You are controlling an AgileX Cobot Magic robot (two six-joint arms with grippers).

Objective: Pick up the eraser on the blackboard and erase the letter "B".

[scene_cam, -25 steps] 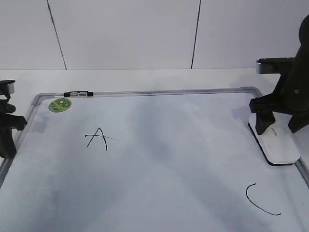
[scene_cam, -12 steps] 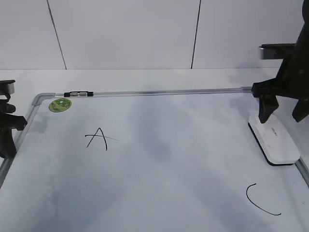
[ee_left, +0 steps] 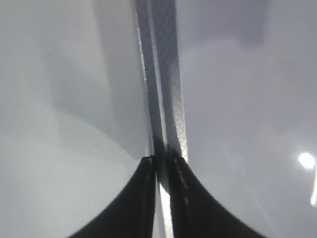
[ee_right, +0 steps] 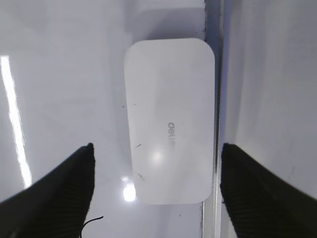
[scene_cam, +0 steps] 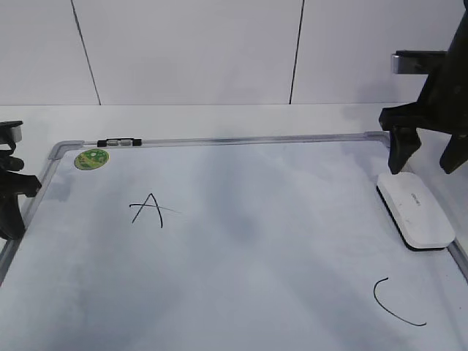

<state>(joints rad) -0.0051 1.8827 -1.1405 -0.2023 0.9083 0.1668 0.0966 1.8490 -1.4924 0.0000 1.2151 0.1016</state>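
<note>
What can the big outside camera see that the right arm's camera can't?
Only the exterior view shows the letter A, the round green sticker, the curved C and the left gripper at the board's left edge. Only the right wrist view shows the small grey writing on the eraser clearly from above. Both show the white eraser lying by the blackboard's right frame, with the open right gripper above it, not touching.

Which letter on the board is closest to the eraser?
The curved C. It sits just below the eraser by the board's right edge, while the A is far off on the left side.
</note>
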